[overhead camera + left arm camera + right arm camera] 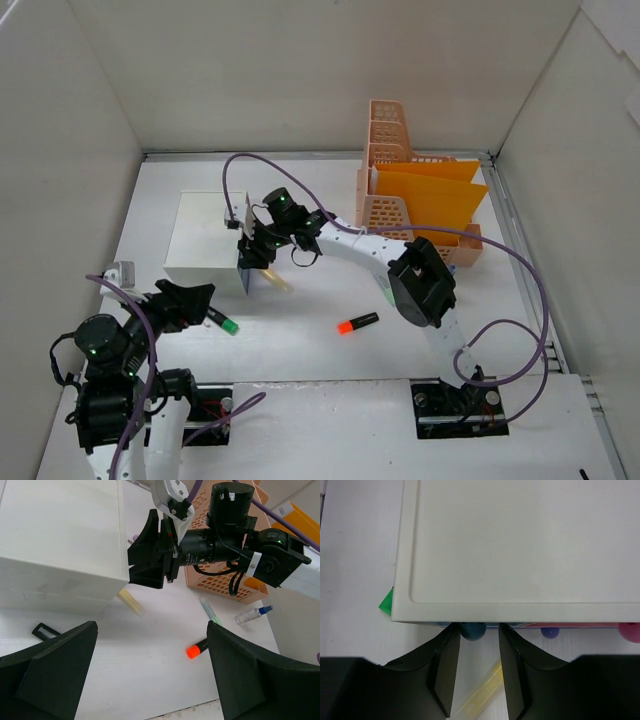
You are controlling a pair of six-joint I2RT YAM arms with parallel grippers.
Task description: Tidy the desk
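right gripper (479, 680) is right up at the front of the white drawer box (205, 240), fingers set narrow with a dark teal knob (472, 630) between the tips. the knob looks to sit against one finger, with a sliver of gap to the other, so they are not clamped on it. a pale yellow stick (482, 695) lies on the white desk (300, 345) just in front of the box, below those fingers. the desk itself runs under the box and spreads out wide on every side of it. left gripper (150, 680) hangs near the front left of the box, fingers (50, 670) spread wide, holding nothing. an orange-tipped marker (357, 323) lies well to the front right of the box, a green-capped marker (222, 322) lies just in front of it, close to the left gripper. an orange basket (390, 130) with yellow folders (430, 195) stands off to the right of the box.
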